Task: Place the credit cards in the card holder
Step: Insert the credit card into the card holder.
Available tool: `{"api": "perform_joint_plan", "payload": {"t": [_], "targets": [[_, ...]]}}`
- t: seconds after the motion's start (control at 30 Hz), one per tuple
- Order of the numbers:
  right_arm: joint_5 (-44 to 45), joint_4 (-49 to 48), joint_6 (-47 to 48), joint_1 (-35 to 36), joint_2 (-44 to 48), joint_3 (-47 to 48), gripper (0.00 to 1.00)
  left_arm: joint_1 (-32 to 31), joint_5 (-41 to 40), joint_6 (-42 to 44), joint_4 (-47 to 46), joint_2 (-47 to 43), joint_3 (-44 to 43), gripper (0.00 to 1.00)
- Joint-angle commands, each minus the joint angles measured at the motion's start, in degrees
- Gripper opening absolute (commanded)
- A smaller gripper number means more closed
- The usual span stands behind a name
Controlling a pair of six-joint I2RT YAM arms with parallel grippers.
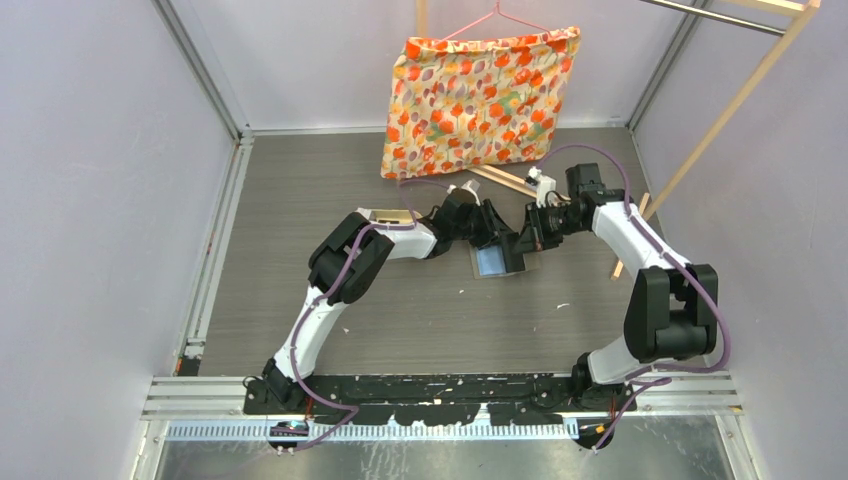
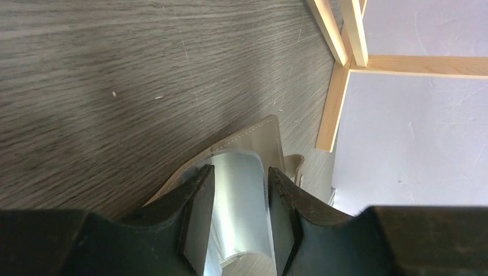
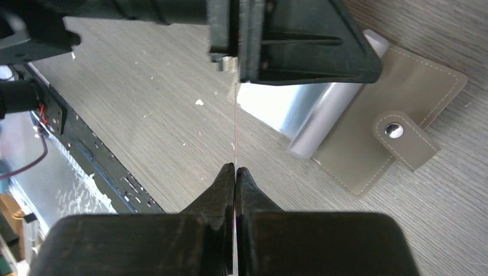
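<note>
holder: card holder [image 3: 397, 92] lies open mid-counter [image 3: 144, 115], between the two arms, snap tab up
left pincer [image 2: 239, 224]: jaws partway in, clamped on a clear pocket [image 2: 239, 190], which bows up off the cover
right pincer [image 3: 235, 172]: pinched tight on one credit card [image 3: 236, 126], seen edge-on, its far end up at the pocket mouth
done: can't tell if any pocket is already loaded
left: this card looks not yet seated and needs pushing in; no other loose cards visible
</note>
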State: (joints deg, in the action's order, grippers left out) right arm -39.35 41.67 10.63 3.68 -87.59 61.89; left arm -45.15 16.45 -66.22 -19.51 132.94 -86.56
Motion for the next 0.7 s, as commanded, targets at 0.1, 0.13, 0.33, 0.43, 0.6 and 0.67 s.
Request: {"api": "perform_joint_plan", "payload": {"t": [0.1, 0.13, 0.33, 0.43, 0.6, 0.67], "targets": [[-5.1, 3.1, 9.1, 0.1, 9.9, -1.7, 0.01, -0.2, -1.0, -2.8, -1.1, 0.5, -1.4, 0.41], [-5.2, 4.2, 9.7, -0.1, 9.6, -1.6, 0.01, -0.1, -1.0, -3.0, -1.3, 0.6, -1.4, 0.41], [-6.9, 7.7, 11.5, -0.8, 5.5, -0.6, 0.01, 0.0, -1.0, -3.7, -1.8, 0.5, -0.9, 0.41], [-6.4, 8.5, 12.6, -0.8, 3.7, -0.3, 0.01, 0.2, -1.1, -3.7, -1.6, 0.3, -0.8, 0.41], [-3.6, 7.8, 11.9, -0.9, -0.3, 0.2, 0.01, 0.3, -1.2, -3.6, -1.1, 0.4, -1.0, 0.41], [-2.7, 5.8, 9.2, -0.8, -1.7, 0.3, 0.01, 0.3, -1.1, -3.6, -1.1, 0.4, -1.0, 0.41]]}}
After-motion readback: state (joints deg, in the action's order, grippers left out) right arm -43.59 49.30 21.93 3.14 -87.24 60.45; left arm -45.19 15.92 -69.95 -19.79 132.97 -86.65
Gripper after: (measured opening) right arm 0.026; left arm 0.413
